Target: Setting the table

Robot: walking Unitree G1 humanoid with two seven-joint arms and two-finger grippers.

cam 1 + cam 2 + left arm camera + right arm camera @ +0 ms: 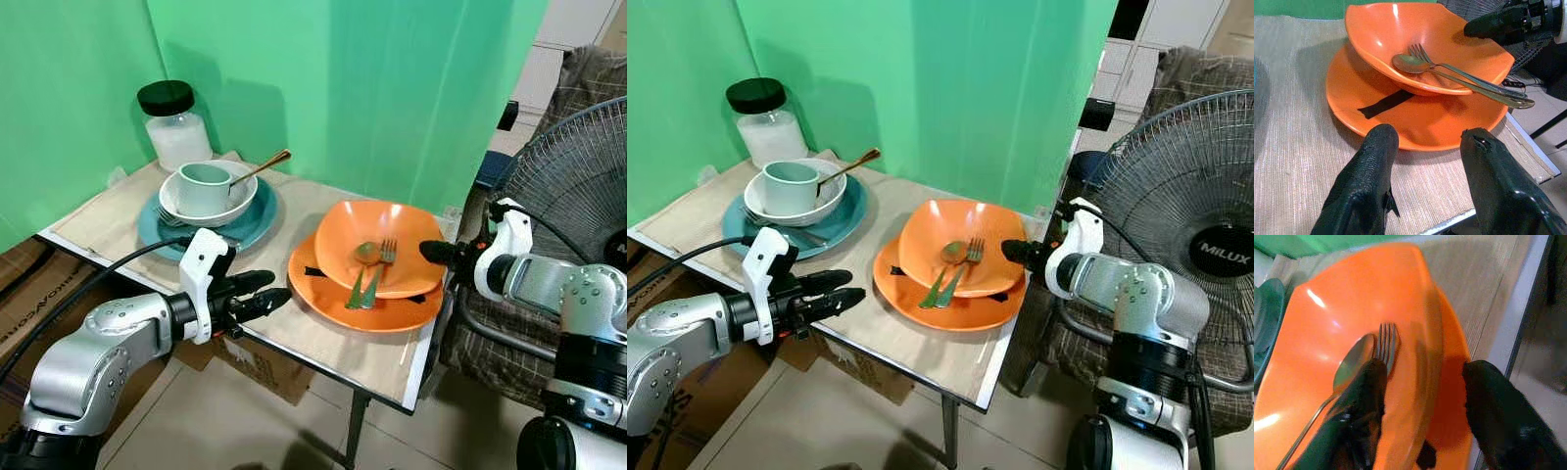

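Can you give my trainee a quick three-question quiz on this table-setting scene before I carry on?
1. True or false: the fork and spoon lie inside the orange bowl.
2. Multiple choice: the orange bowl sits on A) the bare table, B) the orange plate, C) the teal plate.
3. Which gripper has its fingers astride the orange bowl's rim?

Key
1. True; their handles stick out over the rim.
2. B.
3. The right gripper, open, with one finger over the bowl's inside and one outside the rim. The left gripper is open too, hovering over the table short of the orange plate.
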